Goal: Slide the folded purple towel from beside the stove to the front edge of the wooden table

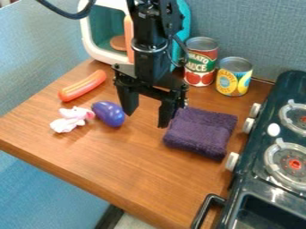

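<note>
Observed hand (pixel 146 119) over the counter (pixel 131 165), with 2 fingers (pixel 164 114) apart, between a purple cloth (pixel 203 132) and a violet toy (pixel 108 113) (glossy, rounded). Logged a pink-and-white toy (pixel 71 119) just beside the latter, an orange sausage (pixel 82 86) near both, a red can (pixel 201 62) and yellow can (pixel 234 77) behind the cloth.

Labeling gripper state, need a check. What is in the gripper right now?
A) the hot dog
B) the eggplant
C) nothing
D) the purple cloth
C: the gripper is open, with bare wood between its fingertips.
</note>
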`<control>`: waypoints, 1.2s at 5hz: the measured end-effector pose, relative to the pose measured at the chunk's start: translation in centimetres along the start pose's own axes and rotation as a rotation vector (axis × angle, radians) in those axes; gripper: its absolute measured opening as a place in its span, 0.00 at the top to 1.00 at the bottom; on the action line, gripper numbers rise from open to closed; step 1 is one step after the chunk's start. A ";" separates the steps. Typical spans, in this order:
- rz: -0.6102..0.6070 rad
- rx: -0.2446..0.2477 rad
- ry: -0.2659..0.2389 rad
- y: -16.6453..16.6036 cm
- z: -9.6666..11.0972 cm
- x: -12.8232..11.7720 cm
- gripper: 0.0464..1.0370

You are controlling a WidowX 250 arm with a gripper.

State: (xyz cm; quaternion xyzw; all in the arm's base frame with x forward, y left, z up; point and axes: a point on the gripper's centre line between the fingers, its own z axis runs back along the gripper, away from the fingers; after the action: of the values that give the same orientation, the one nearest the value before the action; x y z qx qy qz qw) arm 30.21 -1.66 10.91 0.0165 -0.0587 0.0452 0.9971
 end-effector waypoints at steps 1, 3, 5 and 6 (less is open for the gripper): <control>0.003 0.000 0.031 0.0 -0.8 -0.3 0.04; -0.035 -0.073 -0.013 -1.7 0.4 4.5 0.04; -0.018 -0.074 0.034 -2.6 -2.1 6.9 0.04; -0.033 -0.037 0.095 -3.5 -5.1 6.6 0.04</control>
State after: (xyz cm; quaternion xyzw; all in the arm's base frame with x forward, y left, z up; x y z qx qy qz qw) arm 37.70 -4.40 6.49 -0.0031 -0.0119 0.0282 0.9995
